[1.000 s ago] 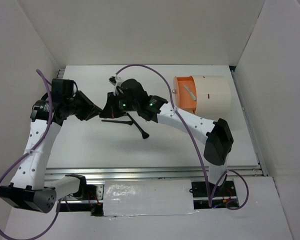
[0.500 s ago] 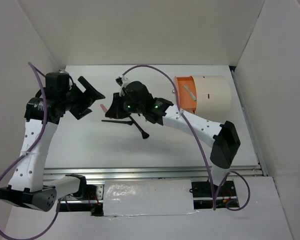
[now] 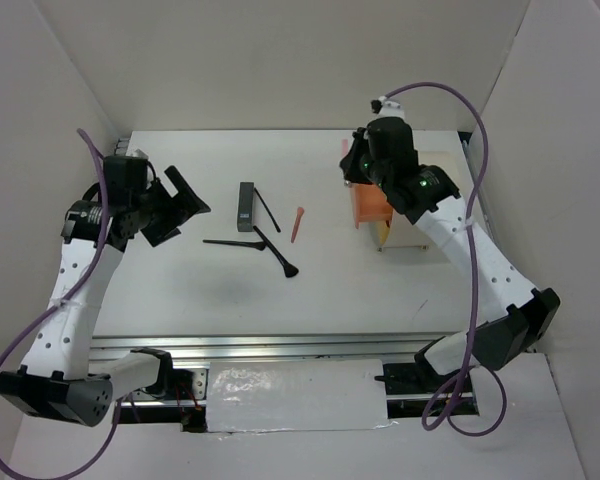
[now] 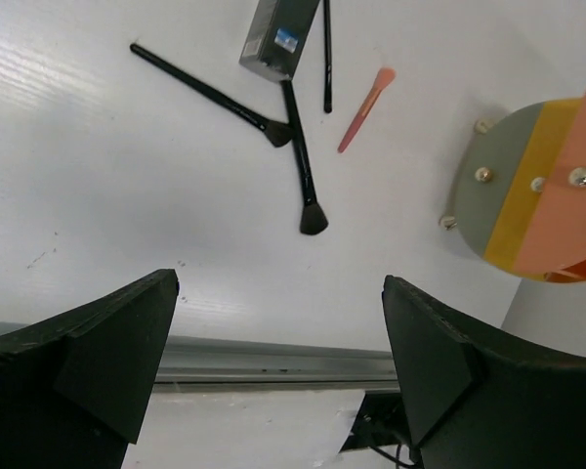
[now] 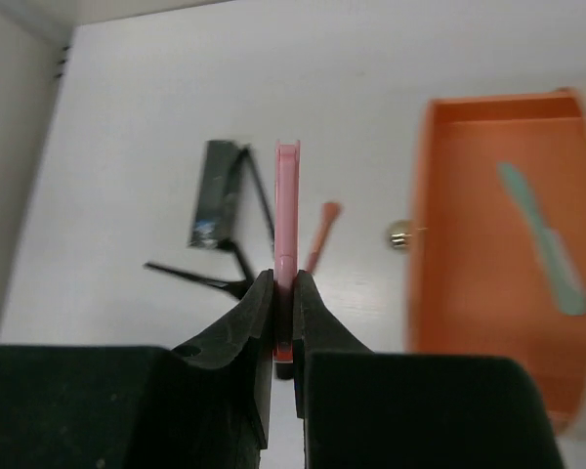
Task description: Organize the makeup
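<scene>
My right gripper (image 5: 284,283) is shut on a pink applicator (image 5: 286,195), which sticks out forward between the fingers. In the top view that gripper (image 3: 355,165) hangs at the left edge of the orange drawer (image 3: 368,208). On the table's middle lie the rest of the makeup: a dark grey tube (image 3: 246,206), a thin black stick (image 3: 267,210), a short orange-pink stick (image 3: 298,224) and two black brushes (image 3: 232,243) (image 3: 277,254). My left gripper (image 3: 183,203) stands wide open and empty, left of the tube. Its wrist view shows the tube (image 4: 281,34) and brushes (image 4: 301,161).
The cream drum-shaped box (image 3: 435,190) stands at the back right, partly under my right arm. Its orange drawer (image 5: 498,244) is pulled open and holds a pale green tool (image 5: 545,242). White walls close in the left, back and right. A metal rail (image 3: 310,345) runs along the near edge.
The left gripper opened and let go of the pink applicator. The right arm swung right with the applicator, from the table's middle to the orange drawer.
</scene>
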Available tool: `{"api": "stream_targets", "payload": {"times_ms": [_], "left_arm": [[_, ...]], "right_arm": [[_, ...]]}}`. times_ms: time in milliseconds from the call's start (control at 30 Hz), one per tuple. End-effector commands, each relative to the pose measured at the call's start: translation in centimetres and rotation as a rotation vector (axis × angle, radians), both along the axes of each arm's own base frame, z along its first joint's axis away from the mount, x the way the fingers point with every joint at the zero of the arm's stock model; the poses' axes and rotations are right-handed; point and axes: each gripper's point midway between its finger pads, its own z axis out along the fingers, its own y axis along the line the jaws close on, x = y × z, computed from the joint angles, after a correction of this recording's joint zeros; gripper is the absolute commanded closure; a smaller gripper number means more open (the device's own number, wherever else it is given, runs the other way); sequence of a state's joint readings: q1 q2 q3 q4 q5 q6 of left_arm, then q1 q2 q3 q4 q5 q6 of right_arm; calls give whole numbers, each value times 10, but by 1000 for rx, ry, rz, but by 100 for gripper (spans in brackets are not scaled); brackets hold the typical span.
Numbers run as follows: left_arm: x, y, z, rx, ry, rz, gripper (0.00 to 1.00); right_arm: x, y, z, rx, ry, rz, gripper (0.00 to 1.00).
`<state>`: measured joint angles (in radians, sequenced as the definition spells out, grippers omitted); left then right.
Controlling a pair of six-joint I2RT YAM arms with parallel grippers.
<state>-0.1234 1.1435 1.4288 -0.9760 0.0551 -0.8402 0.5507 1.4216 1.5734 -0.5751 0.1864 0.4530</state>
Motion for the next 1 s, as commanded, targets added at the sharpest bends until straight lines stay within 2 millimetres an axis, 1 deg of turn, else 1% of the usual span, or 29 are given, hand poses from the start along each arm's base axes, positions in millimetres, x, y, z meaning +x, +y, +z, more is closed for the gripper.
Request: {"api": "stream_targets", "payload": {"times_ms": [0, 67, 100, 167, 200, 333, 433, 500, 533, 600, 633, 667, 733, 767, 800, 833, 867, 900, 933, 967], "left_arm": [[6, -10, -10, 9, -16, -94, 1], [7, -11, -18, 19, 7, -113, 1], [8, -11, -19, 24, 10, -119, 1], [8, -13, -26, 34, 28, -147, 1], [7, -13, -28, 38, 35, -152, 1], [5, -15, -37, 44, 54, -177, 1], [2, -15, -44, 42, 68, -184, 0], [1, -16, -47, 41, 72, -189, 1], [1, -16, -48, 44, 75, -192, 1], [1, -16, -50, 47, 79, -198, 0], [2, -16, -50, 48, 80, -201, 1], [2, -16, -50, 48, 79, -201, 0], [4, -17, -51, 48, 82, -203, 1], [4, -16, -51, 47, 82, -200, 1], [5, -17, -52, 44, 84, -203, 0], [6, -18, -52, 41, 84, -204, 0], [5, -18, -54, 38, 90, -203, 1], [6, -19, -54, 34, 86, -203, 1], [7, -19, -57, 32, 91, -200, 1], [7, -20, -56, 29, 88, -200, 1]], "right_arm": [[7, -59, -15, -201, 46, -142, 100], [11, -73, -19, -232, 36, -189, 100], [11, -82, -14, -227, 10, -209, 100], [13, -91, -18, -221, -3, -225, 100], [13, -91, -22, -223, 0, -224, 100], [18, -104, -35, -235, 21, -255, 100], [20, -104, -39, -228, 21, -249, 98], [20, -105, -38, -230, 22, -253, 74], [20, -105, -37, -230, 20, -253, 55], [21, -104, -30, -224, 5, -252, 47], [21, -103, -27, -224, 0, -240, 40], [21, -102, -18, -215, -14, -239, 39], [21, -98, -11, -208, -22, -213, 35], [22, -94, -2, -194, -37, -200, 35], [21, -91, 2, -185, -41, -185, 36], [21, -87, 5, -172, -42, -166, 38], [18, -73, 8, -137, -39, -101, 41], [14, -57, 8, -116, -39, -36, 48], [10, -43, 10, -98, -49, 28, 60], [2, -22, 9, -69, -43, 120, 70]]}}
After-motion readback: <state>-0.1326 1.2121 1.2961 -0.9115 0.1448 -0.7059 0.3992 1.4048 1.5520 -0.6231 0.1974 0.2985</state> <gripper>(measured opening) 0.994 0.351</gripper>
